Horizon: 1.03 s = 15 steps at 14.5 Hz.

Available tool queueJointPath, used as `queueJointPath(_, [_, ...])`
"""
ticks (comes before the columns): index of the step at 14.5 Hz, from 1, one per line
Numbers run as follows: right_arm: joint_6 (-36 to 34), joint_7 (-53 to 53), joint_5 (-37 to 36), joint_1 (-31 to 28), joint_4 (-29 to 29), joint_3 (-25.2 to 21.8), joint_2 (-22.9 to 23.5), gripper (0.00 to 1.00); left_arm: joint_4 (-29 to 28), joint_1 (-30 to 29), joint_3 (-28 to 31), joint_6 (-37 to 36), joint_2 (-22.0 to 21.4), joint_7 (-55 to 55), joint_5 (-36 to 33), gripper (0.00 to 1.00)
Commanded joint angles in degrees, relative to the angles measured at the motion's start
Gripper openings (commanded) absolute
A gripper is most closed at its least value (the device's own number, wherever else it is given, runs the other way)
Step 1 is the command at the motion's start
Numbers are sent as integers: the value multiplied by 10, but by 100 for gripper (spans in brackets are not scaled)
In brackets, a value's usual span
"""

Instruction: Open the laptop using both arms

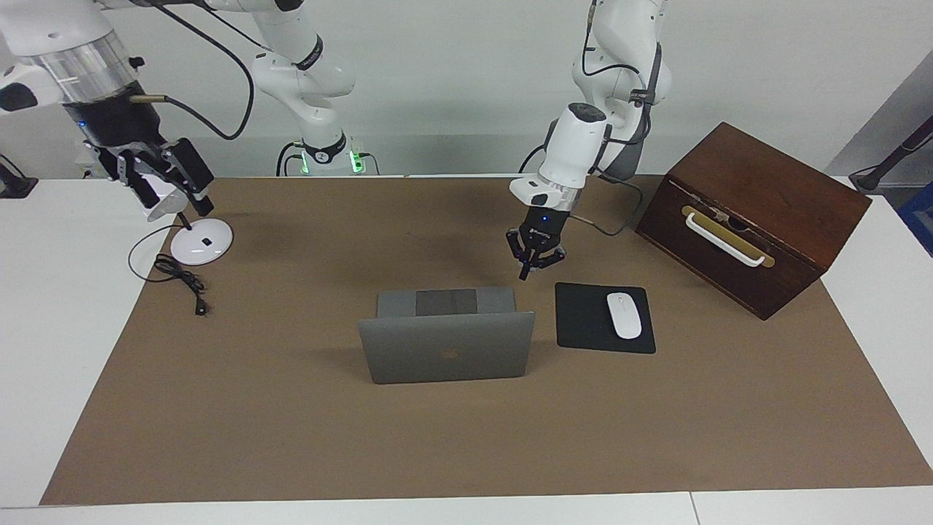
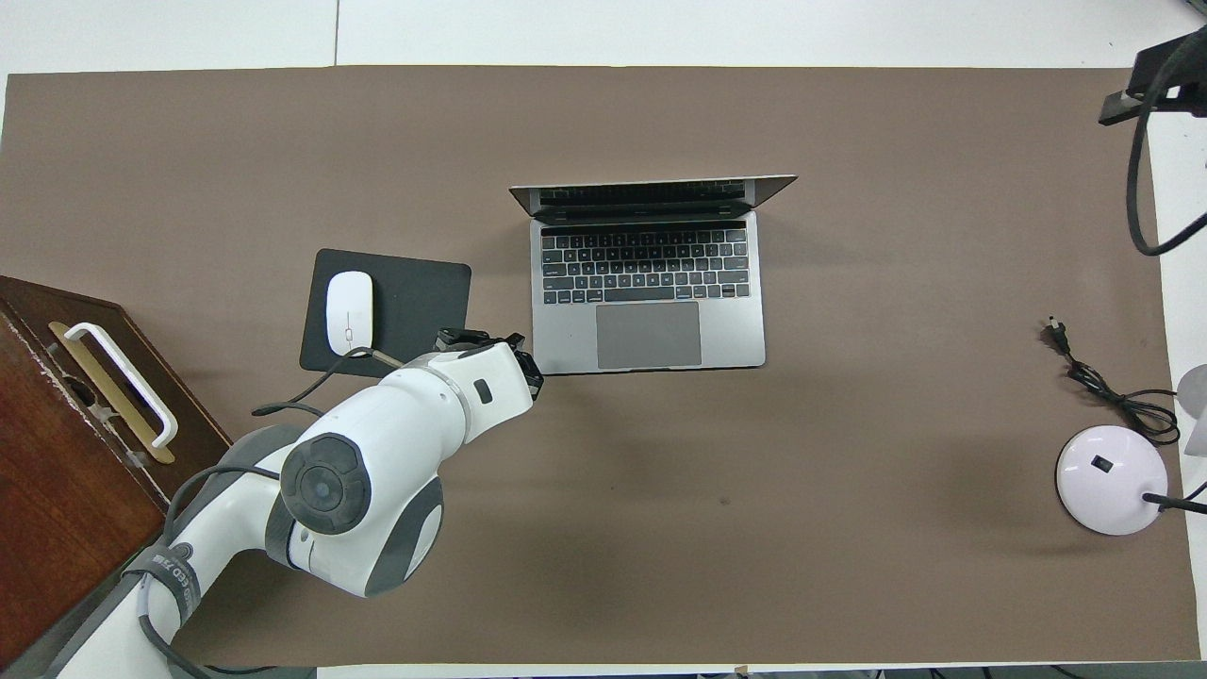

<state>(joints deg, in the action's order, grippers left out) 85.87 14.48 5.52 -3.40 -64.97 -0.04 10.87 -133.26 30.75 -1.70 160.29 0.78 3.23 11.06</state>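
Observation:
The silver-grey laptop [image 1: 446,355] stands open on the brown mat, its lid upright with the logo turned away from the robots. Its keyboard deck [image 2: 647,292] shows in the overhead view. My left gripper [image 1: 539,266] is closed and empty, low over the mat beside the deck's corner nearest the robots, between the laptop and the black mouse pad [image 1: 587,321]. In the overhead view its fingers show past the wrist. My right gripper [image 1: 164,186] is open and empty, raised high over the right arm's end of the table, and is moving.
A white mouse [image 1: 624,315] lies on the mouse pad. A dark wooden box [image 1: 758,211] with a white handle stands at the left arm's end. A white lamp base [image 1: 202,241] with a coiled black cable [image 1: 182,281] sits at the right arm's end.

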Motion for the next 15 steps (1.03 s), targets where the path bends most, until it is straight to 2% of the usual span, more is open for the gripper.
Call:
queueJointPath(1, [23, -21, -6, -9, -66, 7, -36, 100, 64, -45, -1, -132, -24, -1, 26, 0])
queueJointPath(4, [82, -39, -6, -10, -169, 6, -93, 99, 145, -104, -1, -298, -45, 5, 38, 0])
queueJointPath(8, [126, -80, -5, -32, -220, 6, -103, 100, 170, -158, 1, -354, -59, 13, 38, 0])
queueJointPath(12, [193, -89, -2, -36, -307, 6, -133, 100, 255, -205, 2, -442, -51, 13, 36, 0])
queueJointPath(15, [206, -87, -2, -35, -325, 6, -140, 100, 321, -242, 0, -521, -38, 23, 28, 0])
